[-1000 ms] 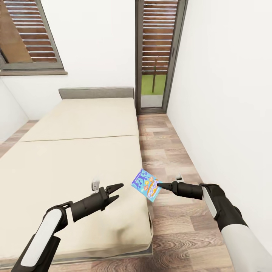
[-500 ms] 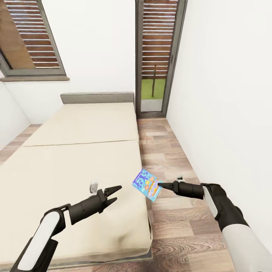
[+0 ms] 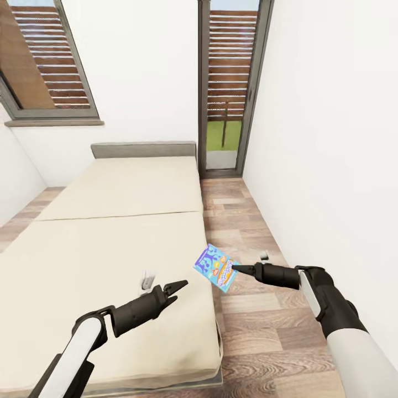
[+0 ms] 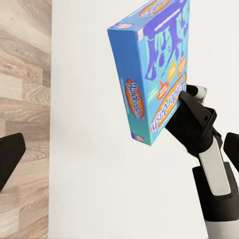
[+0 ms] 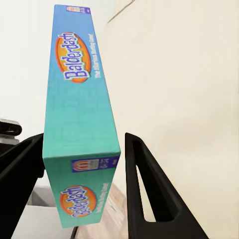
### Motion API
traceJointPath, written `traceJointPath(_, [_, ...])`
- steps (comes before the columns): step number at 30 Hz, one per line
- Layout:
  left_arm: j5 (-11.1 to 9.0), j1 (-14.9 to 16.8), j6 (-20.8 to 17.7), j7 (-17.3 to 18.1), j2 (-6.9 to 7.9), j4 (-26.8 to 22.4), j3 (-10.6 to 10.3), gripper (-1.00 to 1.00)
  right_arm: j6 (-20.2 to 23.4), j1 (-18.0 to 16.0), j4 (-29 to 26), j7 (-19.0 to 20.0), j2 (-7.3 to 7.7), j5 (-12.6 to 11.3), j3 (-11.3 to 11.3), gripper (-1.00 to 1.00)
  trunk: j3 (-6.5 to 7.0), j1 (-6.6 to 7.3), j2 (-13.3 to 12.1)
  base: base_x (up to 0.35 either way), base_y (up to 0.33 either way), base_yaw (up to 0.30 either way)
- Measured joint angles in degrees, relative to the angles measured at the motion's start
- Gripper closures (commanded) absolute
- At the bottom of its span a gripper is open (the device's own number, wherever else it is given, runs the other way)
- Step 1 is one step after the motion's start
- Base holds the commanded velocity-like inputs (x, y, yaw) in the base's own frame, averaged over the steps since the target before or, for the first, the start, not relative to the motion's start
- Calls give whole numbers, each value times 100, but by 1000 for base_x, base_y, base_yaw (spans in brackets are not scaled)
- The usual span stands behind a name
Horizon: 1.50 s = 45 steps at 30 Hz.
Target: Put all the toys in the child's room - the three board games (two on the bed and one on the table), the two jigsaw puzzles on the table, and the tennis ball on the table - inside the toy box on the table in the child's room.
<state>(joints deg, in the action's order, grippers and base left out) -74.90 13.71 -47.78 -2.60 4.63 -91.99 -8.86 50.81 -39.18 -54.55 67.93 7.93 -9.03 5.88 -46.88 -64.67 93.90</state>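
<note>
Head camera looks forward and down over the bed (image 3: 110, 232) toward the far wall. Both wrist cameras sit close on the blue board game (image 4: 152, 69), from opposite sides; all three views share it.

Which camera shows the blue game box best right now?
The left wrist view: the blue game box shows its front and spine, pinched by the right gripper. Right wrist view shows its spine edge-on; head view shows it small.
</note>
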Motion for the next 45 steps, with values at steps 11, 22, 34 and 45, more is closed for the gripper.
traceJointPath(11, [127,-77,179,2,4,2,-100,-100,3,9,-51,2,12,-2,1,100,214,242,-441,0,0,0])
traceJointPath(22, [153,-173,253,2,-5,3,-157,-100,2,10,-73,2,7,2,-8,100,414,483,-883,0,0,0])
traceJointPath(34, [215,-539,827,-1,34,1,-187,-100,2,10,-82,2,13,3,-4,100,630,747,-1364,0,0,0])
traceJointPath(45, [573,-654,1065,-3,-7,11,-237,-100,2,11,-89,39,10,0,-15,100,827,989,-1805,0,0,0])
